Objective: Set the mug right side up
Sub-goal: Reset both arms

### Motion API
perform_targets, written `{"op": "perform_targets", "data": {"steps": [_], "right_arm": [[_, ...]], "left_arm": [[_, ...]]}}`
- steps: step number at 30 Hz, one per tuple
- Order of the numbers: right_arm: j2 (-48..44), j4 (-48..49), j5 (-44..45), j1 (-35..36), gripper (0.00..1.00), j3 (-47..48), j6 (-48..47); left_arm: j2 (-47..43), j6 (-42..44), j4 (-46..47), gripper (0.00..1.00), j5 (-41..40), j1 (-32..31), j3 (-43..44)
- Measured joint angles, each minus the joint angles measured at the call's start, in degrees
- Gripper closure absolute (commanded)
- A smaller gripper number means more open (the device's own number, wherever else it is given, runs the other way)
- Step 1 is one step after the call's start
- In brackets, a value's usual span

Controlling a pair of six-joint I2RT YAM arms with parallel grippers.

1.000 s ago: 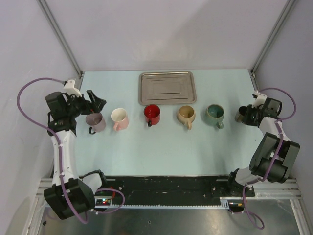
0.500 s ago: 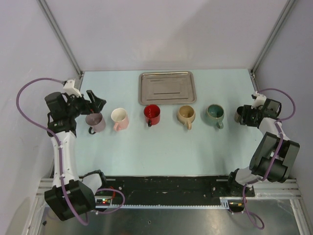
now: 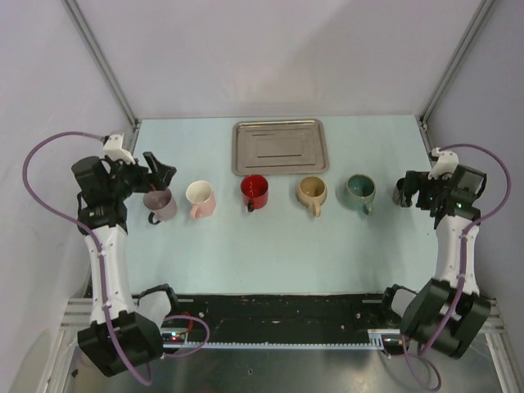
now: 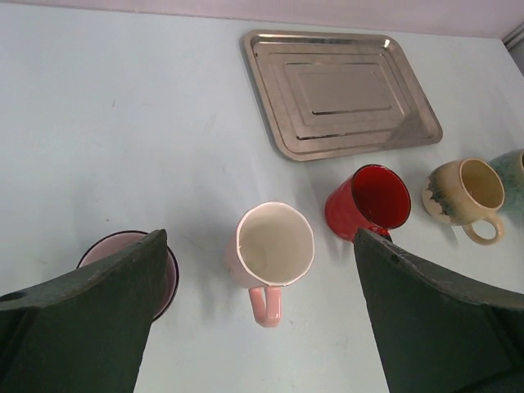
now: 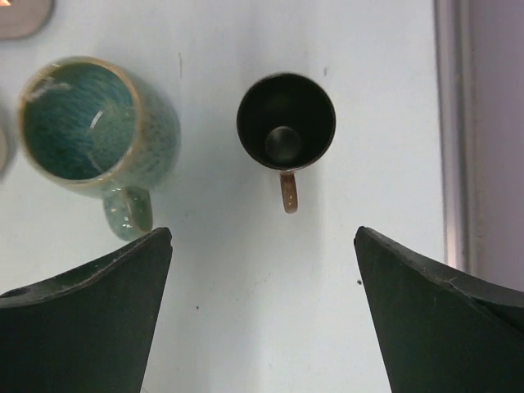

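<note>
A dark mug (image 5: 286, 121) with a brown handle stands upright, mouth up, at the right end of the row (image 3: 400, 193). My right gripper (image 5: 262, 237) is open just short of its handle and touches nothing; in the top view the right gripper (image 3: 416, 194) sits right beside the mug. My left gripper (image 4: 260, 237) is open and hovers over the mauve mug (image 4: 110, 246). In the top view the left gripper (image 3: 162, 168) is above the mauve mug (image 3: 160, 203).
Pink (image 3: 200, 198), red (image 3: 255, 191), beige (image 3: 312, 192) and green (image 3: 359, 189) mugs stand mouth up in a row. A steel tray (image 3: 280, 147) lies behind them. The green mug (image 5: 90, 123) is just left of the dark one. The frame post (image 5: 479, 131) runs close on the right.
My right gripper has opened, let go of the dark mug and risen. The mug stays upright. The left arm has barely shifted.
</note>
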Motion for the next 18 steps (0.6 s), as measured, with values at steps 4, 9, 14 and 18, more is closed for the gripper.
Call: {"op": "perform_targets", "data": {"steps": [4, 9, 14, 18], "right_arm": [[-8.0, -3.7, -0.1, 0.3, 0.01, 2.4, 0.8], [-19.8, -5.0, -0.2, 1.0, 0.01, 6.8, 3.7], [-27.5, -7.1, -0.7, 1.3, 0.01, 13.5, 7.5], [-30.3, -8.3, -0.9, 1.4, 0.01, 18.1, 10.2]], "left_arm": [[-3.0, 1.2, -1.7, 0.02, -0.4, 0.2, 1.1], [-8.4, 3.5, -3.8, 0.02, -1.7, 0.3, 5.0], [-14.8, 5.9, -6.1, 0.02, -3.5, 0.4, 9.0], [-18.8, 8.0, -8.4, 0.02, -5.5, 0.4, 11.6]]}}
